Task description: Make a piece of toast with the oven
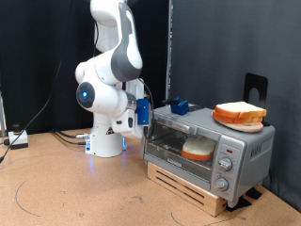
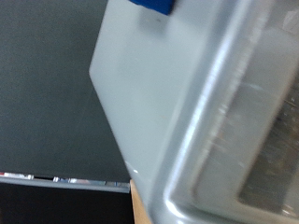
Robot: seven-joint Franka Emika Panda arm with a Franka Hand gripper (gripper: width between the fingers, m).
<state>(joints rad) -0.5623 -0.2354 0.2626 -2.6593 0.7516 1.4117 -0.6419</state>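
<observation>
franka's two-finger gripper [image 1: 143,111] hangs just beside the boxy silver toaster oven [image 1: 209,151] at its end toward the exterior view's left, and whether its fingers are open or closed cannot be told (no lettering is readable anywhere). one thick cream-faced piece of toast [image 1: 198,149] lies inside behind the closed glass door, while a second slice [image 1: 240,114] rests on a round pale pink plate [image 1: 246,123] on the oven's top. wrist view is filled by the oven's brushed metal corner [image 2: 177,103].

Table [image 1: 66,193]: brown wooden top; curved marks near its front edge
Robot base [image 1: 106,143]: white; toward the back edge
Slat base [image 1: 193,188]: wooden; right side; carries the oven [image 1: 209,141]
</observation>
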